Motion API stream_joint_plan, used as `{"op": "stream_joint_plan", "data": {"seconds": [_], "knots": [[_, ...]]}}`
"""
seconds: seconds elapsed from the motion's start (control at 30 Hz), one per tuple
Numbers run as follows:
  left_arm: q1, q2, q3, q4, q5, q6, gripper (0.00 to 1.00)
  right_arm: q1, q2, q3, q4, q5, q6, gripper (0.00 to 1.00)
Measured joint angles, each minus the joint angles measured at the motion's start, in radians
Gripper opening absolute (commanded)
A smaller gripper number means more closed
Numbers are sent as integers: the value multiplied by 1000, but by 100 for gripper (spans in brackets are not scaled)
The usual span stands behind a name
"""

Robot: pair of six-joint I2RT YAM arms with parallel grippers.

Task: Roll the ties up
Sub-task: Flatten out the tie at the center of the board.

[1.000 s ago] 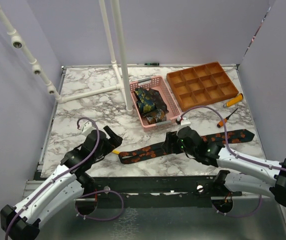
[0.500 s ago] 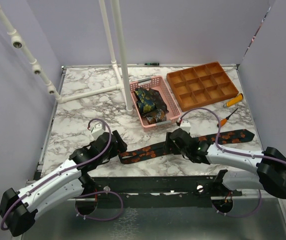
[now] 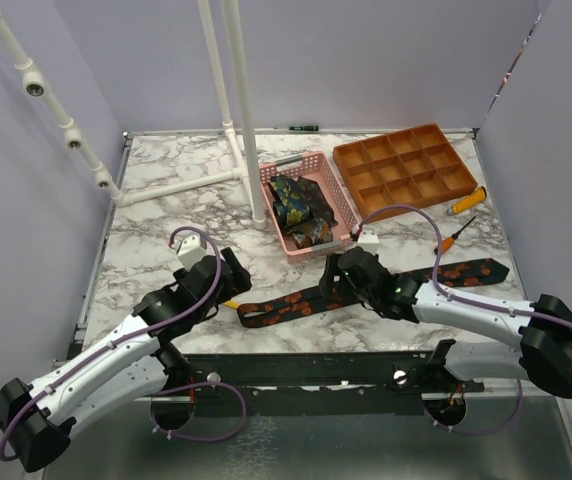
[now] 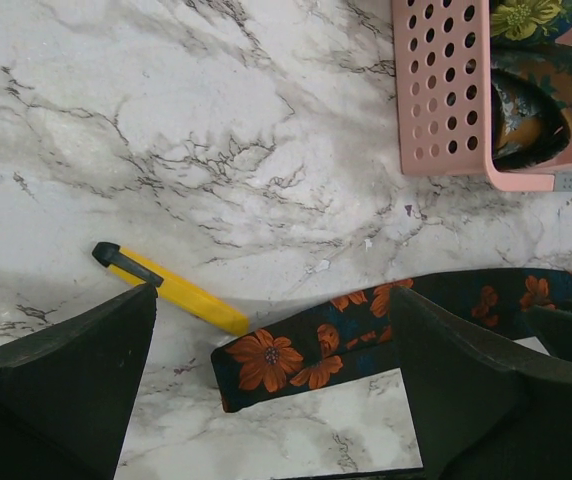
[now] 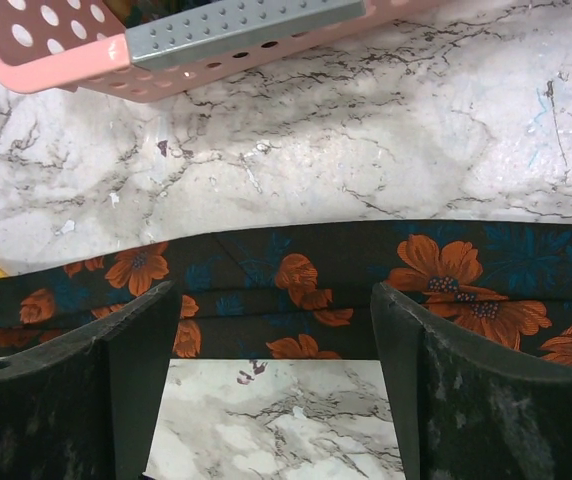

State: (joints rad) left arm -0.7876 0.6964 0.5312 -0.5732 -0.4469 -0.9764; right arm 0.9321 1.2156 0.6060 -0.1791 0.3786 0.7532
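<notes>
Flowered tie (image 3: pixel 278 308) flat near the table's near edge; right gripper (image 5: pixel 271 335), jaws apart astride its middle, has opened slightly wider; left gripper (image 4: pixel 276 340), jaws wide apart, has backed slightly from its left end

Two units, left arm (image 3: pixel 106 372) and right arm (image 3: pixel 481 318): white link shells with small dark fastener dots, set between black joint housings; bulky black blocks at the outer elbows. A purple cable (image 3: pixel 198 262) runs along each arm and loops above the wrist; more purple loops hang under the bases. White connector (image 3: pixel 188 254) at each wrist; green lights (image 3: pixel 364 288) on the right wrist; fingers (image 4: pixel 61 385) matte black, wedge-shaped.
</notes>
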Motion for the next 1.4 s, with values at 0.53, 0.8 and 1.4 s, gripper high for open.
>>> {"op": "stream_joint_plan", "data": {"seconds": [0.53,0.8,1.4], "knots": [[0,141,142,-134,-103,-75,99,0,-47,16,-39,0,-44,86],[-180,173,152,-216,-161,-109,99,0,-50,34,-48,0,-69,85],[-208,-218,-29,-111,-209,-88,99,0,171,66,-82,-23,-61,68]]}}
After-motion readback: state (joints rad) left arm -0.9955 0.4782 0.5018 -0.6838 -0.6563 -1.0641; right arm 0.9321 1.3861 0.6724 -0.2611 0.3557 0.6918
